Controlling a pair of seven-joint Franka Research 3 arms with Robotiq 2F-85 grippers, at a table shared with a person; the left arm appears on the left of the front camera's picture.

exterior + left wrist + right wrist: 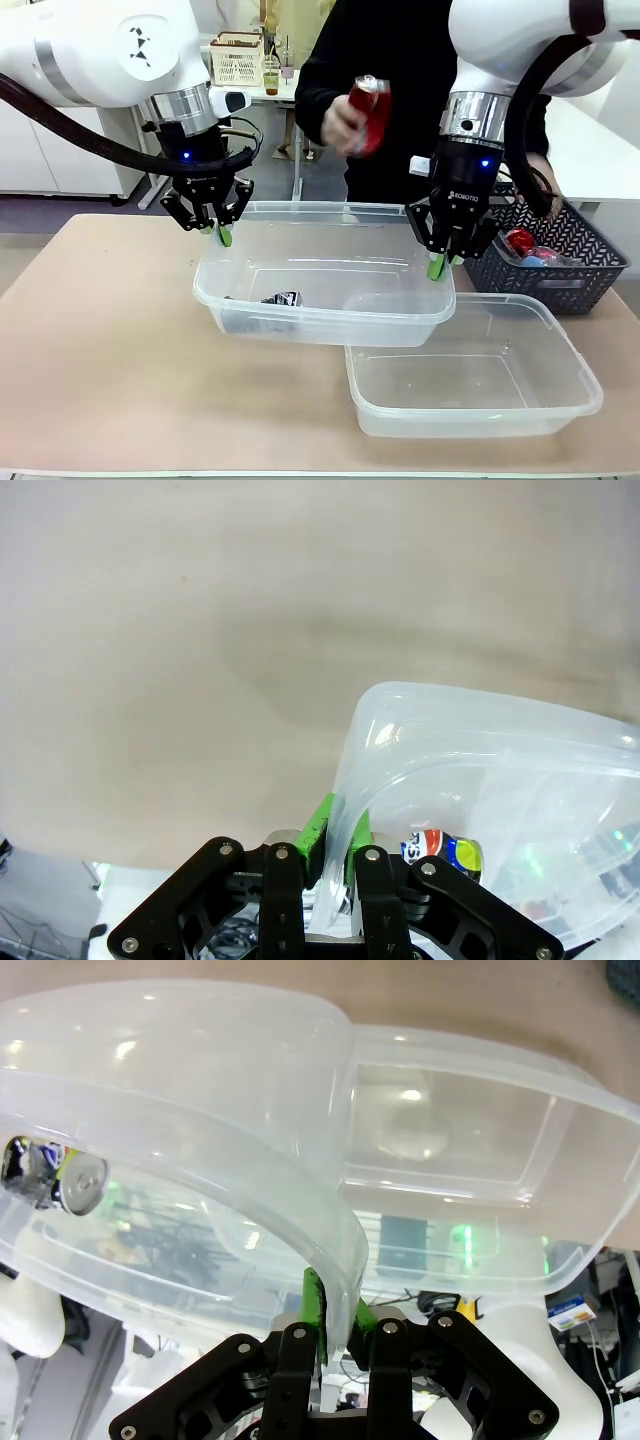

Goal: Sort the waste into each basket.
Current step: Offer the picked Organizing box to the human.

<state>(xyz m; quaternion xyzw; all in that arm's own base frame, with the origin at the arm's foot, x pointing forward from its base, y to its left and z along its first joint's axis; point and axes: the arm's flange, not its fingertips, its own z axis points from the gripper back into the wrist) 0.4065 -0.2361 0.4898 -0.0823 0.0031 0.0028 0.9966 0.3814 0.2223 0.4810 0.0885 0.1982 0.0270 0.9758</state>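
Tub [320, 325] pinched by its rim at both ends

Your left gripper [222, 232] and right gripper [440, 262] were each clamped shut on that rim, a dark can [282, 299] lying below and between them. You needed level, matched hands to receive the red can [368, 115] that a person's hand [343, 125] held above the tub.

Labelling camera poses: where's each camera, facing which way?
Front: fixed on the robot's side, faces across the table at the person; left gripper and right gripper show.
Left wrist: rides that wrist, looks along its fingers clamped on the tub rim; table beyond.
Right wrist: rides that wrist, looks along its fingers on that tub's rim; second tub beyond.
Shared: both wrist views show that tub and the can inside.
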